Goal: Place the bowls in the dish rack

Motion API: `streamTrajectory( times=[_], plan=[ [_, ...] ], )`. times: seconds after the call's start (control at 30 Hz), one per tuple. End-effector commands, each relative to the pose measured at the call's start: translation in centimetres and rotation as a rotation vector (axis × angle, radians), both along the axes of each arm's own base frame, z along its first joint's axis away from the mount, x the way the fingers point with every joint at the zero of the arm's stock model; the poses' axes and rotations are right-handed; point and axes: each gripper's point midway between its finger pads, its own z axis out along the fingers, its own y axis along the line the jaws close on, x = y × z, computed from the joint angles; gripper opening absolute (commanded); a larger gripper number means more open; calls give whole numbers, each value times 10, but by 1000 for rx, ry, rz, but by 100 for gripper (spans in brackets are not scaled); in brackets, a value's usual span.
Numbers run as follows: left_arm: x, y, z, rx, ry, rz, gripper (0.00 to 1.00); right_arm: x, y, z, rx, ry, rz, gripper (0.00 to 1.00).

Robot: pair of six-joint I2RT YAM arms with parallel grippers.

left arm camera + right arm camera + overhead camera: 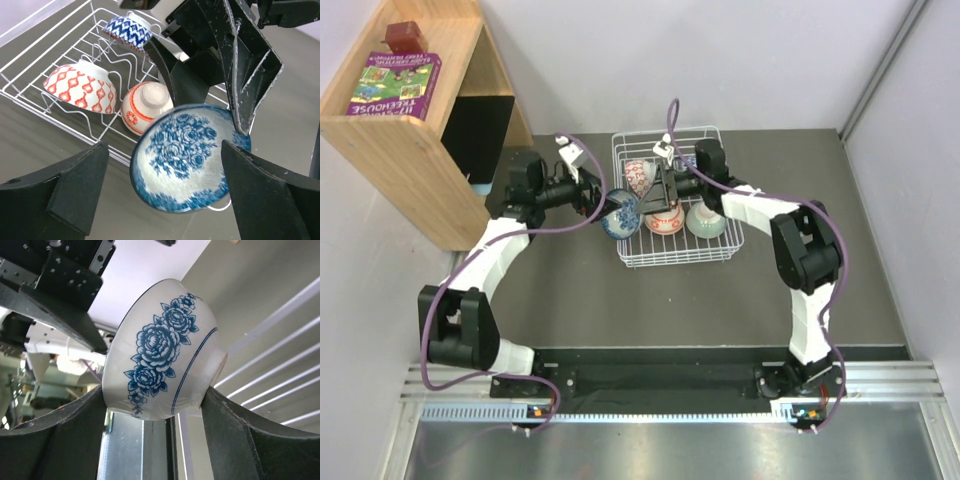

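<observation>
Over the left edge of the dish rack (675,263), toward its near corner: blue floral bowl (187,157), lifted off the dark table (570,300). Gripped by the right gripper (152,400), clamped on it from both sides. Flanked by the left gripper (165,165), spread wide, one finger (75,190) plainly clear of the rim. Possibly brushing a rack wire underneath; hard to tell from these views.

Room to move on the left and near sides. Tighter to the right, inside the rack: red-and-white bowl (82,90) and blue zigzag bowl (127,30) leaning among the prongs, orange-red bowl (145,107) foot-up beside them, pale green bowl (705,222) in the near row, further right.

Wooden shelf (410,150) well apart at far left, purple book (395,85) on top. Pale walls behind and to the right.

Tipped on edge, mouth toward the left wrist, foot toward the rack; axis roughly level, running left to right.
</observation>
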Motion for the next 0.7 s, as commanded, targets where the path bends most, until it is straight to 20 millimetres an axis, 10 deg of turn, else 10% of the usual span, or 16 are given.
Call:
streamTrajectory(
  times=[0.0,0.67],
  plan=[
    [3,6,34,-62,-71,33,99,12,-15,60,67,-202,-64,0],
    [7,57,10,-27,-16,222,99,75,-86,70,-296,-525,-437,0]
  ],
)
